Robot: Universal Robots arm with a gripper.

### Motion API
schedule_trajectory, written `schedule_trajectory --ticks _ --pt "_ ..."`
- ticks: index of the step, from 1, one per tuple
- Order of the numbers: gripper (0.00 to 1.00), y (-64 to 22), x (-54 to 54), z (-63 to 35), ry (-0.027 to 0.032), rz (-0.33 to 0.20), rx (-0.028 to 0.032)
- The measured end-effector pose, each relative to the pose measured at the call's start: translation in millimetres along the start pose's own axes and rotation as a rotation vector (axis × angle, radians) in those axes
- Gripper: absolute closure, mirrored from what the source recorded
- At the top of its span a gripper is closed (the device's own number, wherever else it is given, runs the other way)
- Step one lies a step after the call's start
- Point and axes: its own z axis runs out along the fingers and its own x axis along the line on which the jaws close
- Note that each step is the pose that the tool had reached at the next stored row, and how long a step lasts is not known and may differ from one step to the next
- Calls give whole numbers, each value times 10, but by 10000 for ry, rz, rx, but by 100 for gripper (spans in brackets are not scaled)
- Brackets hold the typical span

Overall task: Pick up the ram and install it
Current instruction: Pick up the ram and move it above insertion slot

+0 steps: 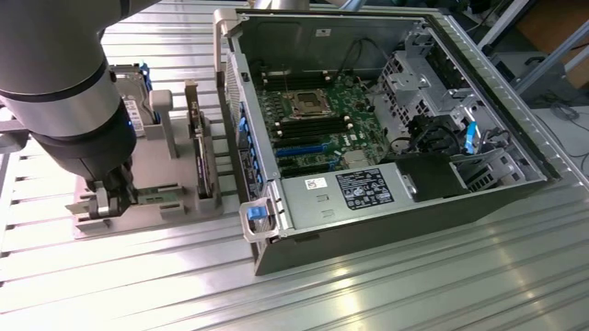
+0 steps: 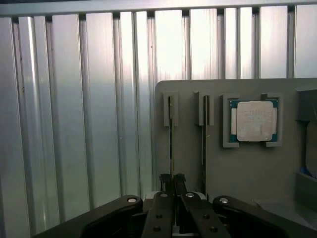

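Exterior view, from its left: the robot arm [image 1: 65,89] reaches down to a grey parts holder [image 1: 170,210] that lies on the slatted aluminium table [image 1: 414,289]. The gripper [image 1: 109,198] is lowered at the end of the holder towards the exterior view's left. An expansion card [image 1: 198,155] stands upright on the holder, on the side nearest the computer. On the exterior view's right, the open computer case [image 1: 387,231] lies on its side. Its motherboard [image 1: 313,131] is exposed, and a labelled power supply [image 1: 354,187] sits along its near wall.

Wrist view: the ram [image 2: 171,136] stands on edge in the outermost slot of the holder and appears as a thin dark line. The two fingertips [image 2: 164,181] are drawn together and pinch the ram's upper edge between them. It cannot be told whether the ram has risen from its slot. A second memory stick [image 2: 203,144] stands in the neighbouring slot. Beyond it, a square silver processor chip [image 2: 254,120] rests in its own recess.
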Motion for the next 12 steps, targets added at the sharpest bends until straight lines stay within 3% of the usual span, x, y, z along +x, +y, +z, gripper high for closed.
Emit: schedule_trajectory --ticks 12 --pt "88 0 5 -157 45 0 2"
